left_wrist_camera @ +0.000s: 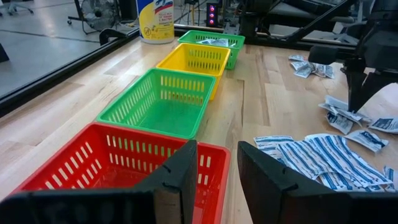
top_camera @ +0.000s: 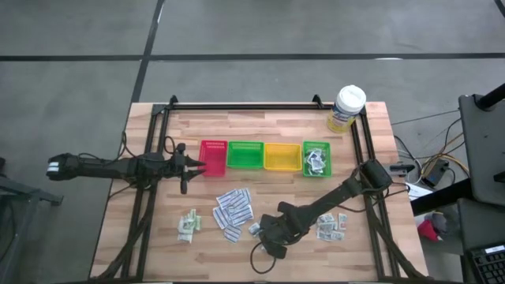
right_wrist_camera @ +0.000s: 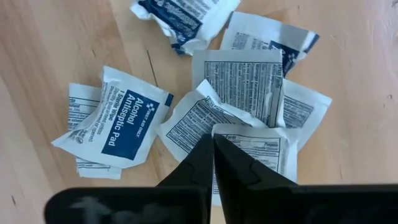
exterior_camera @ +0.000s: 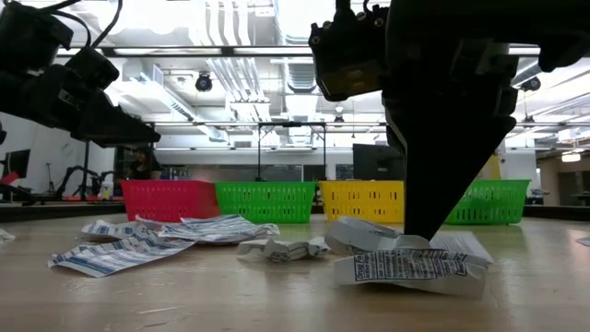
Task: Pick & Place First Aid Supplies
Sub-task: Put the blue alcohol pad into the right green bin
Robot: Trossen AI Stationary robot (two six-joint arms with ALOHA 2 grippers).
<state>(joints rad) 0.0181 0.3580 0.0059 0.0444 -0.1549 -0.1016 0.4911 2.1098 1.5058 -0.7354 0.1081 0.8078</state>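
Several packets [right_wrist_camera: 118,121] | label "Alcohol Antiseptic Pad" | brand perhaps "First Aid Only"

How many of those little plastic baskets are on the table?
4, in one row: red basket nearest the left gripper, then green basket, yellow basket, and another green one holding packets.

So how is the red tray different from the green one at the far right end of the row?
The red tray looks empty, while the green tray at the right end holds several small packets. The red tray sits right at the left arm's open tool; the right-end green tray has no tool at it, since the right tool is shut down among the loose packets. Both are alike in size, with slotted walls.
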